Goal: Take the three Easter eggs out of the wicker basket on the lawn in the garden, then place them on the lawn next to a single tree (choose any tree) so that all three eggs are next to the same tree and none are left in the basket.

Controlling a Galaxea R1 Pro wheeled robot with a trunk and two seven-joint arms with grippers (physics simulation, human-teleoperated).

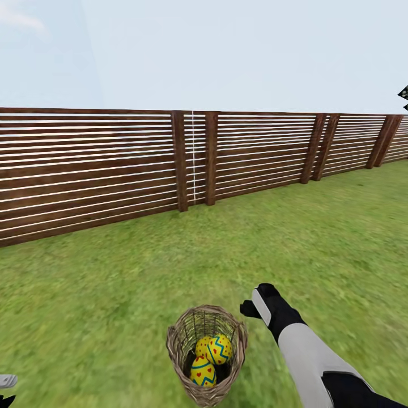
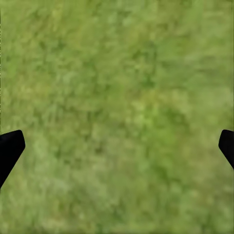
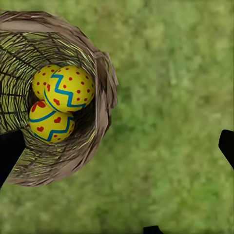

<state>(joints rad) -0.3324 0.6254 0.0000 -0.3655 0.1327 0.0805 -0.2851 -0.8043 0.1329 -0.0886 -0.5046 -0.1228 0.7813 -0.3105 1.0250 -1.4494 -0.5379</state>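
Observation:
The wicker basket (image 1: 174, 339) stands on the lawn (image 1: 113, 294) near the bottom centre of the head view. In it lie three yellow Easter eggs with red marks and blue zigzag bands: one on top (image 1: 220, 348), one in front (image 1: 203, 372) and one half hidden behind (image 1: 202, 343). My right gripper (image 1: 251, 309) hangs just right of the basket rim, above the grass. In the right wrist view the right gripper (image 3: 117, 148) is open, with the basket (image 3: 105, 83) and eggs (image 3: 70, 88) off to one side. My left gripper (image 2: 117, 146) is open over bare grass. Only a bit of a tree is in view, at the right edge of the head view above the fence.
A brown horizontal-slat fence (image 1: 187, 164) runs across the back of the lawn, with posts near the middle and right. Open grass (image 1: 317, 243) lies between the basket and the fence. A tip of my left arm (image 1: 7, 384) shows at the bottom left corner.

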